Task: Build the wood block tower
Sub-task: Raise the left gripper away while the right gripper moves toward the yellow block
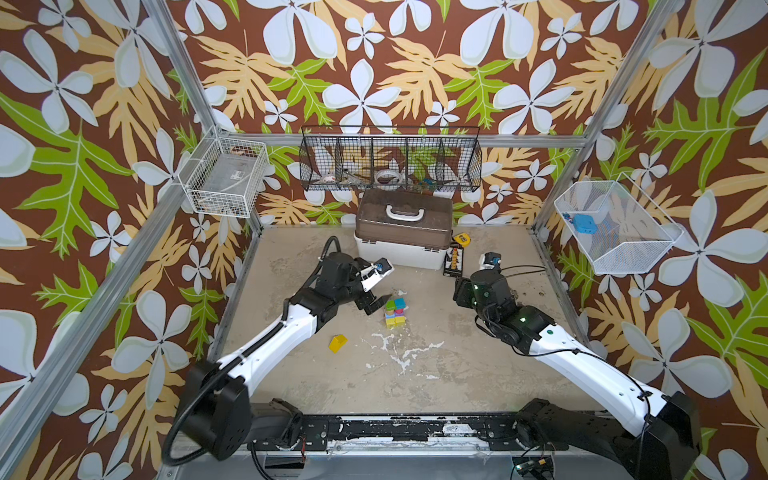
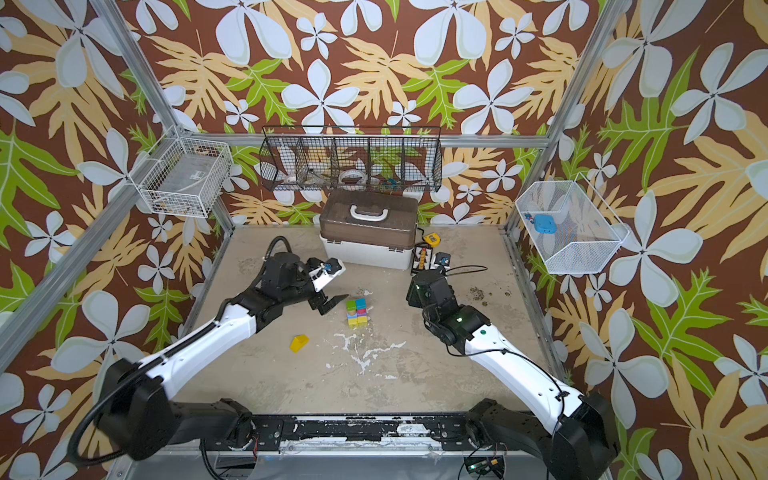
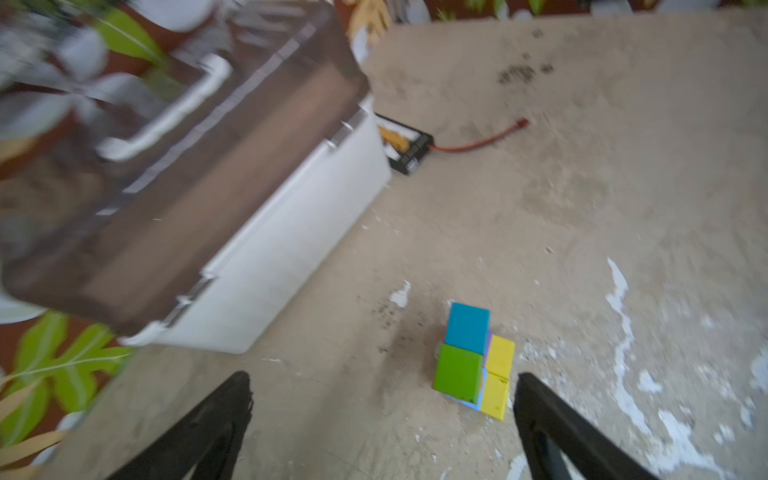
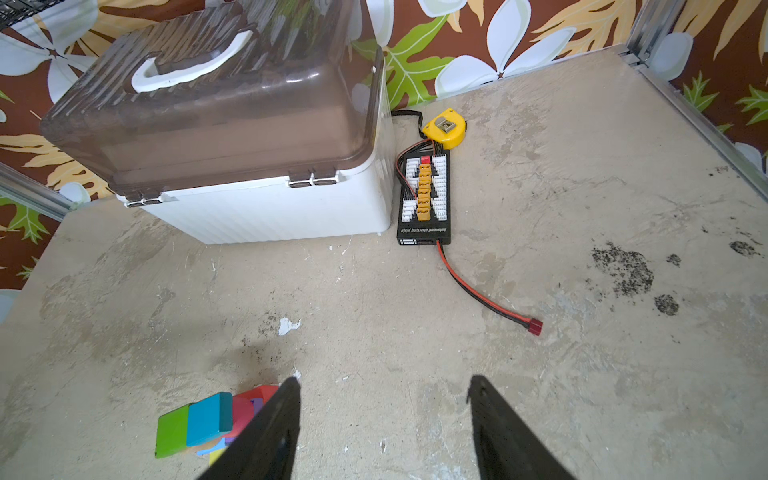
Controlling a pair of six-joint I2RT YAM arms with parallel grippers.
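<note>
While the tower (image 1: pixel 395 313) stands near the middle of the desk (image 1: pixel 457 374) (green and teal cubes on top), I see my left pincer (image 1: pixel 379 303) spread wide and empty just beside it. The right pincer (image 4: pixel 385 381) is parted too, holding nothing. A yellow wedge (image 1: pixel 338 343) lies apart, nearer the front edge.

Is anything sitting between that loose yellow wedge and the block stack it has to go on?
Nothing visible does. The yellow wedge lies alone on bare table, with only open tabletop between it and the block stack. The left gripper, jaws open, hangs close beside the stack.
</note>
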